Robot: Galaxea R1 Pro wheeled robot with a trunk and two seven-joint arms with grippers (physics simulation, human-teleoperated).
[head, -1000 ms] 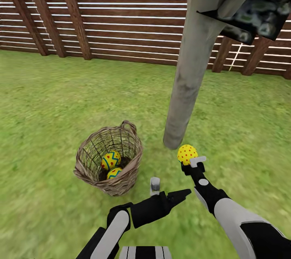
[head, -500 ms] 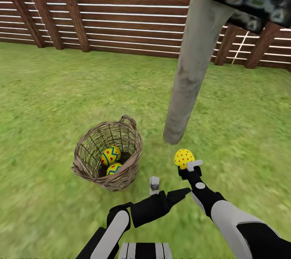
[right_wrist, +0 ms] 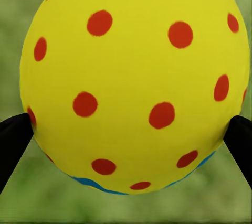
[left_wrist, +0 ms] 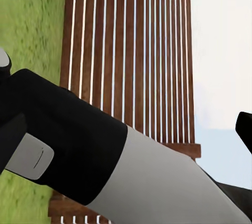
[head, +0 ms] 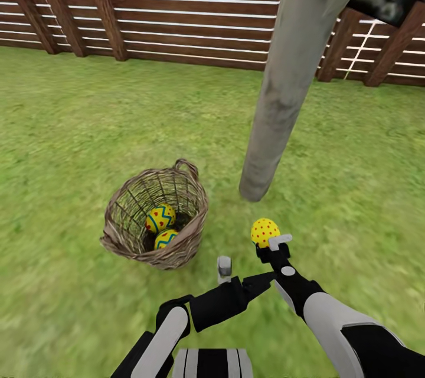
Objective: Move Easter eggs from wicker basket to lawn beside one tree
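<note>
My right gripper pinches one egg near the tree, not yet down; two eggs remain in the basket; left fingers unclear.

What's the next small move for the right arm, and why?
Probably lower the right gripper and release near the pale grey-brown tree trunk. Its fingers clamp the yellow red-dotted egg above the grass, close to the trunk base. Two eggs remain in the woven wicker basket.

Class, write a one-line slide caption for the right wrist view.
Yellow red-dotted Easter egg gripped between the right gripper's black fingertips above blurred green lawn.
</note>
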